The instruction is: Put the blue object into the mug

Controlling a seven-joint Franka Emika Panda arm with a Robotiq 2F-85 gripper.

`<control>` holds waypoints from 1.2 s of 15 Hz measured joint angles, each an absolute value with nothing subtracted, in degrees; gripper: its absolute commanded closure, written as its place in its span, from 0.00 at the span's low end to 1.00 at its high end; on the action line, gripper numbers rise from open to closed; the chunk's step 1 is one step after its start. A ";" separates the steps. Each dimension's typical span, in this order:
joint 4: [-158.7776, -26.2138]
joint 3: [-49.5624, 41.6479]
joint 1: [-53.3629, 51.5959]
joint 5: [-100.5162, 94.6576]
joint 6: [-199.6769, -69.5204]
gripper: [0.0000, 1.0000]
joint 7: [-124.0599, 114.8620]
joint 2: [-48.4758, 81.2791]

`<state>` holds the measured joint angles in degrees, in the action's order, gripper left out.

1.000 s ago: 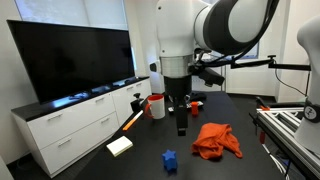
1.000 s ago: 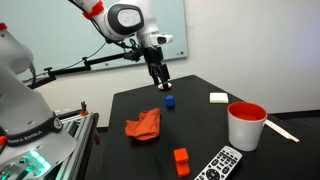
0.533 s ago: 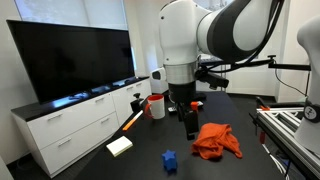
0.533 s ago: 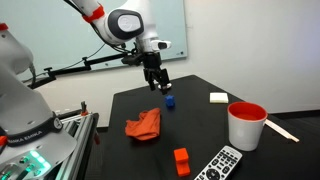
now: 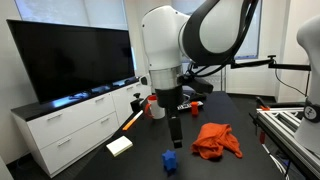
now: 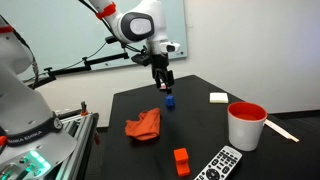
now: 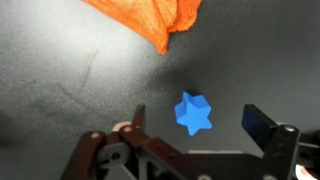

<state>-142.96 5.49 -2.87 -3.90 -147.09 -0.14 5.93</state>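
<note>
Covering part of both exterior views, the dark surface (image 6: 200,128) carries everything. The orange cloth (image 6: 143,125) is seen crumpled at about 7 o'clock of the blue object (image 6: 169,101), near it but apart. The mug (image 6: 245,125) stands upright and open-mouthed, well apart at about 4 o'clock. The gripper (image 5: 176,142) hangs at 12 o'clock over the blue object, released and holding nothing.

The blue object is judged to be light and stiff, so little force should be needed. Its knobbly star shape may be twisted or squirted out if only two points are pinched. It is best taken across its middle, with the pads seated in opposite hollows or on opposite lobes. No fragility is suggested.

The spread jaws are shown only by the wrist view, with the blue object lying roughly midway between them and a cloth corner at 11 o'clock. The mug is left out of that view. The gap between the gripper and the blue object, and the way to the mug, are given only by the exterior views.
</note>
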 measured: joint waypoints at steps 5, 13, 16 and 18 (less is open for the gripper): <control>-136.38 5.36 -7.16 -10.02 -148.01 0.00 -13.73 12.68; -134.39 2.03 -10.52 -10.51 -146.47 0.00 -22.36 14.99; -134.50 0.11 -9.85 -10.43 -145.42 0.00 -22.97 14.42; -135.03 -0.20 -9.09 -9.42 -145.62 0.00 -22.97 14.41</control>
